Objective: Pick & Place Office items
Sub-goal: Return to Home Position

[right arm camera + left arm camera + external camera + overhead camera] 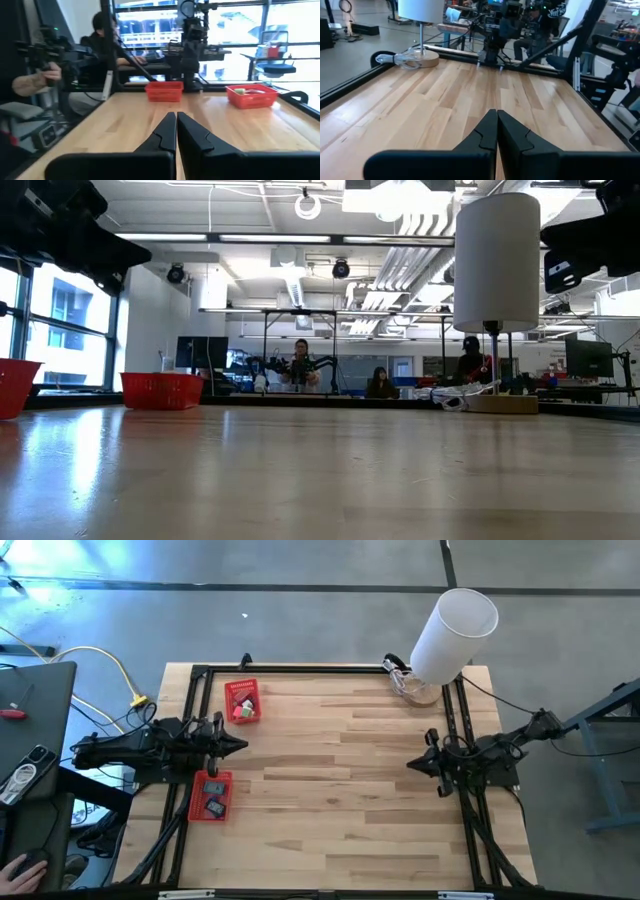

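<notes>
The office items lie in two red mesh baskets at the table's left side. The far basket (243, 686) holds small red, pink and green pieces (241, 709). The near basket (194, 803) holds dark and grey pieces (214, 790). My left gripper (243, 745) hovers level between the two baskets, shut and with nothing in it, pointing toward the table's right. My right gripper (410, 764) hovers at the right side, shut and with nothing in it, pointing toward the baskets (164, 91). Their shut fingertips show in the left wrist view (497, 112) and the right wrist view (176, 115).
A big white cylinder (455, 632) on a wooden base with a coiled cable (408, 683) stands at the far right corner. A black frame (320, 669) rims the table. Bare wood lies between the arms. People sit beyond the table, and a hand (20, 870) shows at the near left.
</notes>
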Controlling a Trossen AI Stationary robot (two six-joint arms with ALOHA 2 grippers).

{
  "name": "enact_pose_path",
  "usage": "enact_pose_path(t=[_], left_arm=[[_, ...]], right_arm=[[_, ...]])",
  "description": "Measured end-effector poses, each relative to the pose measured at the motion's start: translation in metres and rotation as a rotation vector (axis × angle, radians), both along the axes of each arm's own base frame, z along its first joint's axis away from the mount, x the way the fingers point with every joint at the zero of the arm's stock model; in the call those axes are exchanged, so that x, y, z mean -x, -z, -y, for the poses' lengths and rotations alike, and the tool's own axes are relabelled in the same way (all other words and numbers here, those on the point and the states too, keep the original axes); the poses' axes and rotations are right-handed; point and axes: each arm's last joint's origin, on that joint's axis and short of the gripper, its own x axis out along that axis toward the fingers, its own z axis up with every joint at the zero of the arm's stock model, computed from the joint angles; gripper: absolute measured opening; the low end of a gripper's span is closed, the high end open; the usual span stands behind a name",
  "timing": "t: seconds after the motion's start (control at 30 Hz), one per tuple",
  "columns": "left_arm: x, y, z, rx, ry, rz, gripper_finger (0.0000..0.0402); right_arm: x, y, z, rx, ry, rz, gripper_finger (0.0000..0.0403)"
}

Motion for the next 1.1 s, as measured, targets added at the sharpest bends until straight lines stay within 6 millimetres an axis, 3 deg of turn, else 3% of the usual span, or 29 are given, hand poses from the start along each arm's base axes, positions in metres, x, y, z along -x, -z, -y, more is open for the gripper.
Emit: enact_pose_path(t=[0.27,0.47,0.7,0.83,1.1], left_arm=[[-0.003,0.010,0.000,-0.012,0.003,-0.023,0.0001],[-0.003,0.011,0.001,-0.014,0.025,-0.023,0.0001],[-0.003,0.011,0.001,0.002,0.021,-0.030,0.0001],[-0.004,0.012,0.001,0.003,0.040,-0.026,0.0001],[-0.014,0.033,0.001,-0.028,0.045,0.070,0.0001]], right_arm=[[-0.005,0.003,0.012,0.039,0.119,-0.032,0.0002],[-0.008,0.007,0.015,0.005,0.054,-0.074,0.0002],[-0.010,0.008,0.021,-0.022,0.128,-0.094,0.0002],[-0.011,0.009,0.024,0.083,0.164,-0.101,0.0002],[-0.012,0.010,0.025,0.082,0.169,-0.108,0.0003]])
